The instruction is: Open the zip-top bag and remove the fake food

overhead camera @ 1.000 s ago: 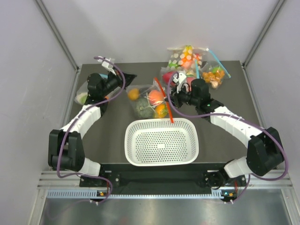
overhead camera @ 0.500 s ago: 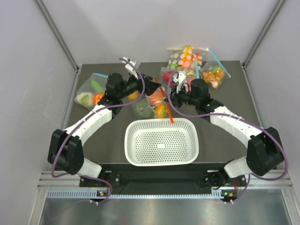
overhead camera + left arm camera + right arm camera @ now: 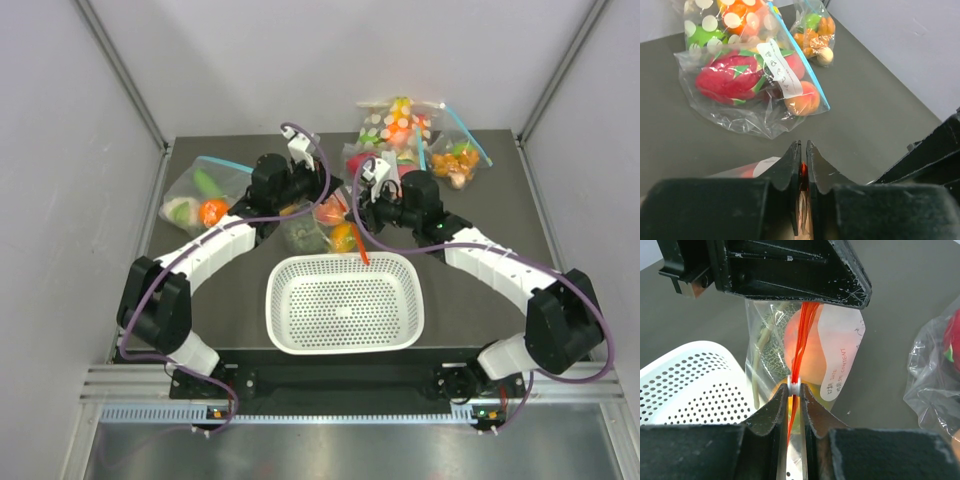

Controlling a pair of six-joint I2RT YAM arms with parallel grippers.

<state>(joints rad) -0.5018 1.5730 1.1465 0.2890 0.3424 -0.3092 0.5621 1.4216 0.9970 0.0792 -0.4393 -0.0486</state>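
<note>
Top external view looks straight down on a dark table (image 3: 500, 200), and both arms reach in to meet over the zip-top bag (image 3: 322, 225). The bag lies in the middle of the table, just beyond the far rim of a white perforated basket (image 3: 290, 270).

The fake food (image 3: 807, 335) is inside the bag. An orange-red round piece shows through the clear plastic, with a dark green netted melon (image 3: 767, 365) to its left and something yellow lower down.

The left gripper (image 3: 802, 150) comes in from the left. Its jaws are pinched almost together, with a sliver of the red-orange zip strip (image 3: 802, 330) caught between them.

The right gripper (image 3: 795, 390) comes in from the right. It is clamped on the same strip a little further along, right at a small white slider (image 3: 795, 385). The strip runs taut from one gripper to the other, and the bag hangs crinkled beneath it with a white label on its side.

On the far right of the table sit three other clear bags:
- one with red fruit (image 3: 730, 80)
- one with polka dots (image 3: 725, 20)
- one with small orange pieces (image 3: 815, 32)

Another bag (image 3: 200, 195) lies on the far left.
</note>
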